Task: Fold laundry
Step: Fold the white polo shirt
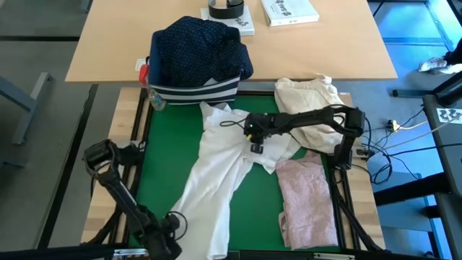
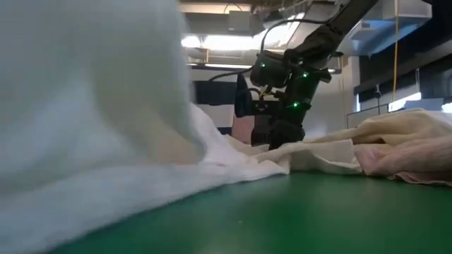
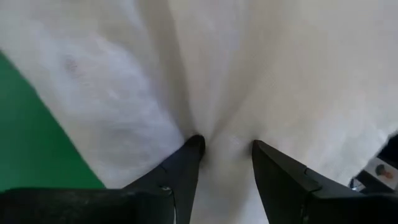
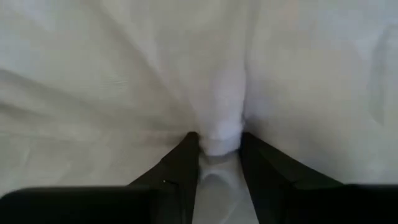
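White shirt [image 4: 217, 130] ridge between right tool [image 4: 217, 149] fingers

low view has a blurry wall of white shirt [image 2: 92, 106] on the left, hiding everything behind it. left gripper [image 1: 173, 230] sits right at the high view's edge, its fingertips buried in cloth and partly cut off

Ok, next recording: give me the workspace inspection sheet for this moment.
Surface: green mat, wooden edges.
Job's things: white shirt spread diagonally; pale pink top flat beside it; navy dotted shirt piled in the striped bin.
Clutter: cream cloth bundle at the far right.
Grippers: left gripper part open over the white shirt's near end; right gripper part open around a fold at its middle.
Cables: loose leads on the floor, right.
Surroundings: wooden table behind, with booklet.
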